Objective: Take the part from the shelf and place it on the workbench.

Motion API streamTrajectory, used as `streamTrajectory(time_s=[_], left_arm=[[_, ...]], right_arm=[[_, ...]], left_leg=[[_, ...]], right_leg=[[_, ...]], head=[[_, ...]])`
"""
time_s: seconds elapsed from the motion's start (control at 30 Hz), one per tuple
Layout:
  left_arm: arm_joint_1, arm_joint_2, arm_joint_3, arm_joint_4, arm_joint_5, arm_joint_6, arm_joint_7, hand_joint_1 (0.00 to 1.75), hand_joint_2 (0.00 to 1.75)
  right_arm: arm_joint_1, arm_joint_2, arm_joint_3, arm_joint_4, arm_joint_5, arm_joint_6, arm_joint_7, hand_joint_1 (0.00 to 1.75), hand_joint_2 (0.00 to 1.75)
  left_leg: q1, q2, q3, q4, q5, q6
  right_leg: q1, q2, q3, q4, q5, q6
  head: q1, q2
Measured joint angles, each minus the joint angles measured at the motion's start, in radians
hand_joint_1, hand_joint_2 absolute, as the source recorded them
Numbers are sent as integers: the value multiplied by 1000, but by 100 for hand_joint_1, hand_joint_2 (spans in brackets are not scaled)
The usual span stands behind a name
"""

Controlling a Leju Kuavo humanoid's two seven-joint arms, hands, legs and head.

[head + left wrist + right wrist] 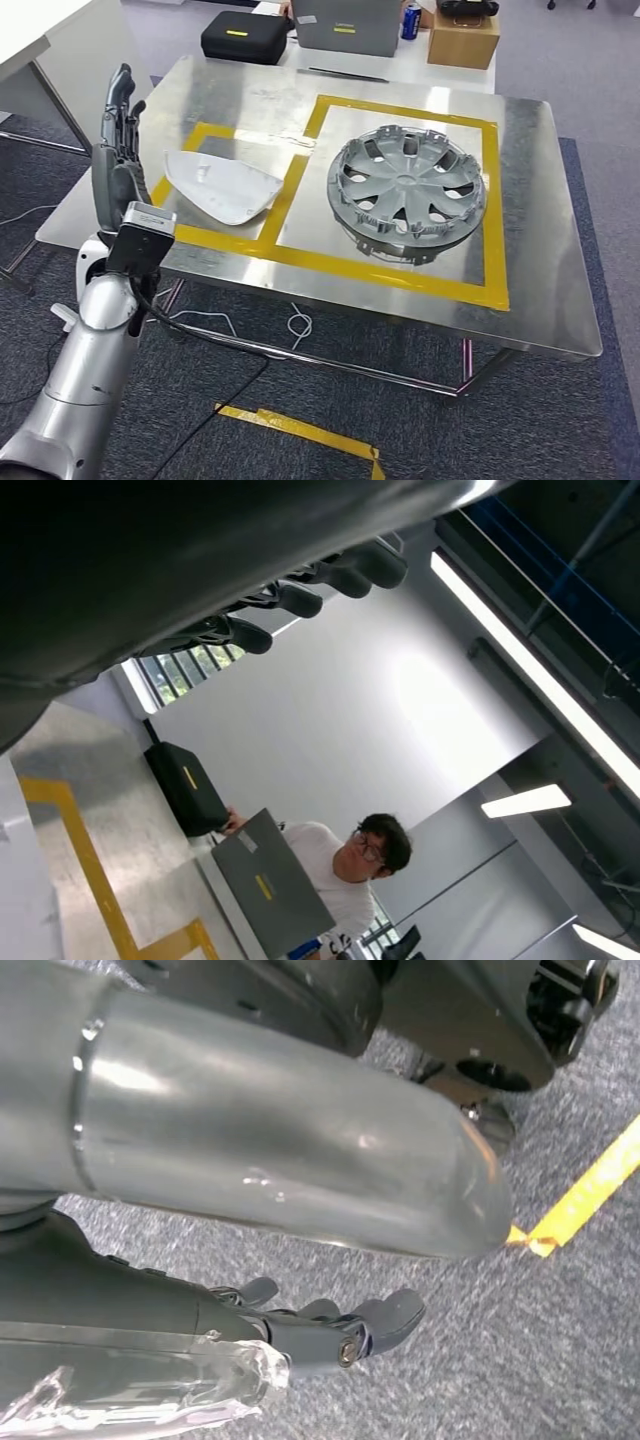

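Already on the worktop (528,300): white part (219,187), long axis along the near edge, in the smaller yellow-taped bay beside the wheel cover (406,190). Left hand (119,150) upright just beside it, fingers apart, holding nothing. Right hand (332,1332) hangs over carpet, empty, well away.

hidden and cropped bits around the bench

left robot hand (118,150) covers the bench (528,300) edge and the near tip of the white part (219,187); in the left wrist view its palm is a dark blur, fingers (249,635) just poking out. right robot hand (324,1335) is half hidden behind the silver arm (264,1150). laptop (346,25) is cropped by the top edge; blue can (410,20) label too small to read.
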Motion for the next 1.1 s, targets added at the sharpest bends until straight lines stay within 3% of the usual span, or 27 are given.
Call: streamTrajectory(time_s=[0.03,0.07,0.17,0.2,0.23,0.3,0.33,0.4,0.43,0.47,0.53,0.57,0.6,0.67,0.7,0.73,0.77,0.8,0.87,0.93,0.97,1.03,1.1], left_arm=[[7,0,-5,-7,0,0,-1,0,0],[13,-1,-10,-15,1,0,-2,0,0],[30,-3,-23,-36,2,-1,-6,0,0],[37,-3,-27,-40,3,-1,-6,0,0],[43,-4,-30,-43,3,-1,-7,0,0],[51,-4,-35,-49,4,-1,-7,0,0],[53,-4,-36,-52,4,-1,-7,0,0],[54,-5,-37,-62,4,0,-8,0,0],[54,-5,-37,-66,5,0,-8,0,0],[56,-5,-38,-69,5,0,-9,0,0],[65,-4,-40,-70,5,0,-11,0,0],[73,-3,-42,-70,4,1,-12,0,0],[82,-2,-44,-71,2,1,-15,0,0],[101,0,-50,-74,-2,4,-24,0,0],[109,0,-56,-76,-4,5,-29,0,0],[118,0,-62,-79,-5,7,-34,0,0],[129,0,-68,-82,-5,9,-39,0,0],[138,0,-73,-86,-5,10,-42,0,0],[153,1,-84,-97,-5,14,-47,0,0],[161,0,-95,-111,-5,16,-52,0,0],[166,0,-100,-116,-5,17,-55,0,0],[181,0,-109,-122,-4,18,-61,0,0],[194,-1,-118,-126,-3,18,-63,0,0]], right_arm=[[1,0,0,0,-1,-1,0,0,0],[3,0,0,0,-2,-2,0,0,0],[4,1,0,0,-4,-3,0,0,0],[3,1,0,0,-5,-3,0,0,0],[3,1,0,0,-5,-3,0,0,0],[3,2,0,0,-5,-4,0,0,0],[1,2,0,0,-5,-4,0,0,0],[-3,2,0,-2,-5,-5,-1,0,0],[-4,2,0,-2,-5,-5,-2,0,0],[-5,2,0,-3,-5,-6,-2,0,0],[-1,4,0,-3,-6,-6,-2,0,0],[1,5,0,-3,-8,-6,-2,0,0],[4,5,0,-3,-9,-6,-2,0,0],[6,6,-1,-2,-12,-7,-3,0,0],[6,6,-1,-2,-13,-7,-3,0,0],[6,6,-1,-2,-14,-6,-5,0,0],[6,6,-1,-2,-15,-6,-6,0,0],[7,6,-1,-2,-16,-7,-8,0,0],[7,6,-1,-2,-19,-10,-9,0,0],[7,8,-1,-2,-22,-17,-10,0,0],[6,9,-1,-2,-23,-19,-10,0,0],[7,11,-1,-2,-24,-23,-9,0,0],[9,12,-1,-2,-24,-24,-8,0,0]], left_leg=[[0,1,-7,-1,11,8],[1,2,-18,-3,23,16],[0,4,-65,-3,64,29],[-2,4,-82,-3,77,30],[-4,4,-101,-3,91,30],[-7,4,-137,-2,119,27],[-8,3,-151,-1,132,24],[-12,3,-171,1,154,16],[-12,4,-176,0,166,11],[-10,6,-180,-3,177,6],[-5,6,-184,-8,191,-6],[-3,5,-188,1,170,-12],[-2,4,-195,25,131,-17],[2,4,-213,126,17,-26],[3,4,-221,188,-23,-28],[4,4,-221,239,-38,-30],[4,4,-210,266,-30,-31],[4,4,-185,256,-5,-30],[3,4,-95,152,30,-27],[1,3,-20,39,17,-18],[-1,3,-5,11,7,-13],[-2,3,-9,-1,13,0],[1,6,-25,-4,32,15]], right_leg=[[-2,0,-6,3,-7,6],[-4,1,-17,22,-35,12],[-7,2,-66,189,-187,24],[-7,2,-73,249,-211,26],[-7,2,-68,288,-212,27],[-7,2,-11,269,-165,22],[-7,2,43,212,-149,17],[-2,3,170,56,-168,6],[1,3,208,-1,-183,1],[6,3,226,-35,-191,-4],[9,1,212,-45,-176,-18],[8,-1,205,-47,-165,-26],[7,-4,197,-49,-153,-34],[6,-6,175,-48,-129,-43],[7,-6,164,-46,-118,-44],[7,-6,147,-42,-107,-44],[8,-6,128,-37,-97,-42],[7,-6,110,-30,-89,-40],[8,-6,78,-13,-78,-33],[10,-6,60,1,-68,-24],[11,-6,54,4,-62,-18],[9,-6,47,5,-52,-6],[7,-3,25,42,-94,7]], head=[[-1,0],[-1,0],[4,0],[4,0],[4,0],[4,0],[4,0],[2,0],[1,0],[1,0],[1,0],[-1,0],[-4,0],[-10,0],[-11,0],[-10,0],[-10,0],[-10,0],[-11,0],[-10,0],[-10,0],[-10,0],[-7,0]])
